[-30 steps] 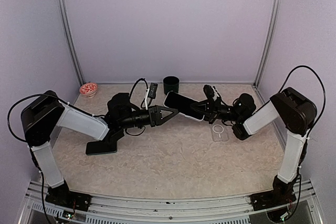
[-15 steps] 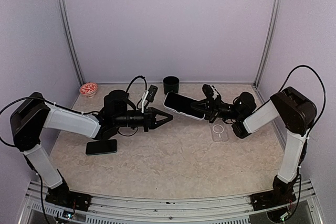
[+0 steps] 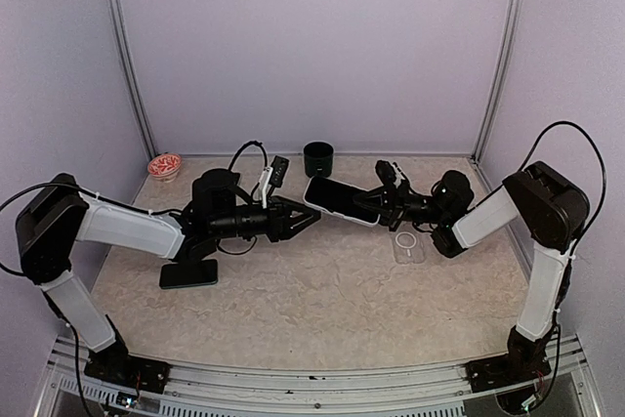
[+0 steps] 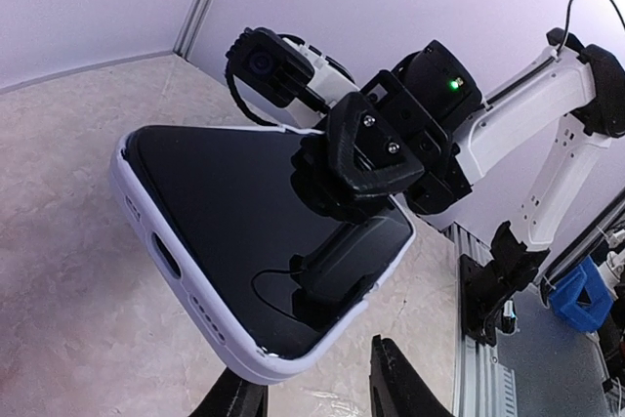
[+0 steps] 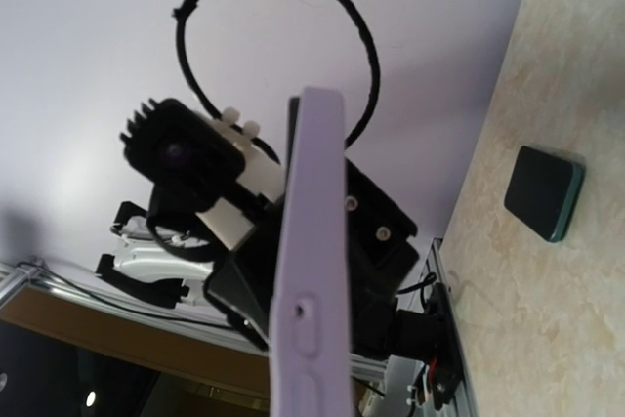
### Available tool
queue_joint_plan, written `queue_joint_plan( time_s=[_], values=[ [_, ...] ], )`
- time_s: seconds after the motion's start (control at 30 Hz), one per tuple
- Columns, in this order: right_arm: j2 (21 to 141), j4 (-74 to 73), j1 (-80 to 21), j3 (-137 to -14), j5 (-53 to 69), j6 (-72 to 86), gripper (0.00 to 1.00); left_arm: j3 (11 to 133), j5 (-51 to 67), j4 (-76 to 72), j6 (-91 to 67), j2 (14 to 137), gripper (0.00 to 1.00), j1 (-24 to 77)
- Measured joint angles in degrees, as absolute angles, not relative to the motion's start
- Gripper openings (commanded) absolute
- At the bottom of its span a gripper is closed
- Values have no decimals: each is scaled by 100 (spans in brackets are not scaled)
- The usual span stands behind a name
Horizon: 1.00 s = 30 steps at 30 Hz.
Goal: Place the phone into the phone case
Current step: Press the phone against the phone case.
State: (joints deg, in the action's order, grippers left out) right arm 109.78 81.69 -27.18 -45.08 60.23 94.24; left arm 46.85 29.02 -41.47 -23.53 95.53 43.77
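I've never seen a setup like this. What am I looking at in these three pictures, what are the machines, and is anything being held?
These are two robot arms bolted at the near edge of a table, each ending in a two-finger gripper. The wide picture looks down from above and behind the arms. The other two come from small cameras on the wrists, one per arm.

The right gripper is shut on a phone, holding it in the air with its dark screen facing the left wrist camera. The left gripper is open and empty, close to the phone.

On the table lie a clear phone case, a dark cup, a small bowl and a dark flat rectangular thing.
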Motion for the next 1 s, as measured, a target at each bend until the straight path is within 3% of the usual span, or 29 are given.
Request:
queue_joint_plan(
  time_s=[1.0],
  values=[
    [10962,7992,-2764,-4493,5863,9220,2,4860,2154,-4366,-2808,9939,35,4661]
  ],
)
